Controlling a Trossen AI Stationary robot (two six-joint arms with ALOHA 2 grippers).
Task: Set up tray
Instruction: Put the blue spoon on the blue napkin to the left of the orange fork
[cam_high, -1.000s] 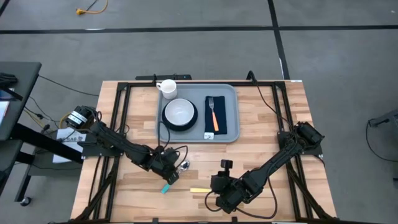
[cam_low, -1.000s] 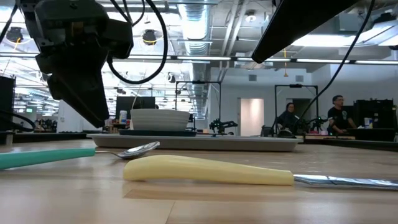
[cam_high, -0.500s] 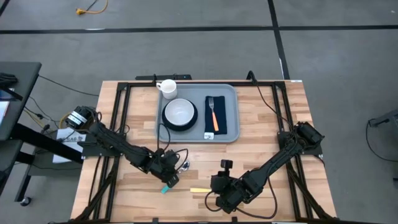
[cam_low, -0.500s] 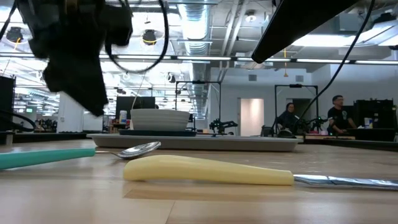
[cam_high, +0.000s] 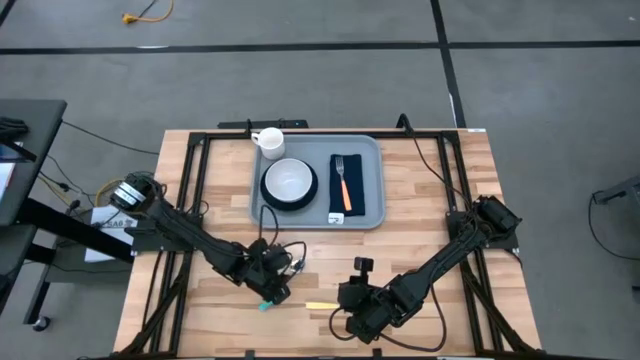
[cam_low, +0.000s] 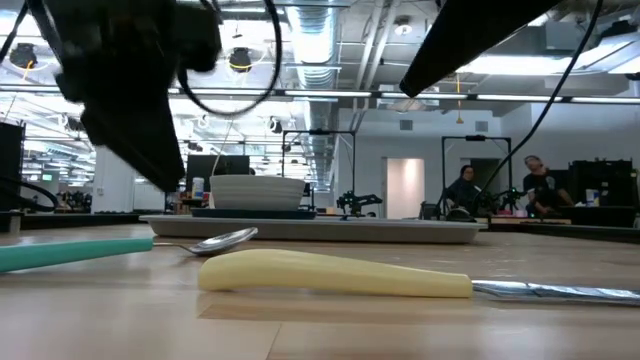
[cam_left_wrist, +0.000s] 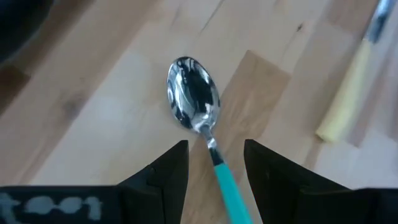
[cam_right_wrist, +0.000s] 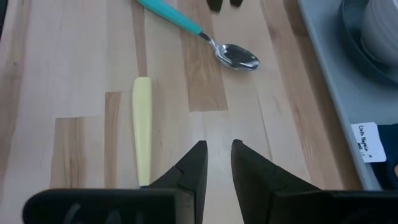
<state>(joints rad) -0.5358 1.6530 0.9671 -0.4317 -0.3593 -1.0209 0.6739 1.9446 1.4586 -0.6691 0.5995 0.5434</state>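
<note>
The light grey-blue tray (cam_high: 372, 150) lies at the table's far middle. It carries a white bowl (cam_high: 290, 180) on a dark plate and a dark napkin (cam_high: 346, 200) with an orange-handled fork (cam_high: 343, 180); a white mug (cam_high: 268, 142) stands at its far left corner. A teal-handled spoon (cam_left_wrist: 194, 96) and a yellow-handled knife (cam_high: 321, 305) lie flat on the wood near the front edge. My left gripper (cam_left_wrist: 214, 146) hovers open over the spoon, one finger on each side of its neck, clear of it. My right gripper (cam_right_wrist: 217, 146) waits narrowly open behind the knife.
Bare wood lies between the cutlery and the tray's near rim (cam_right_wrist: 329, 68). The knife's yellow handle (cam_right_wrist: 142, 130) lies a short way from the spoon (cam_right_wrist: 236, 56). A cable loops by the left wrist (cam_high: 290, 250). People sit in the room beyond the table (cam_low: 465, 190).
My left gripper has moved a little toward the table's near edge, along over the spoon's handle, staying above the table. The spoon, the knife and the right arm have kept still.
</note>
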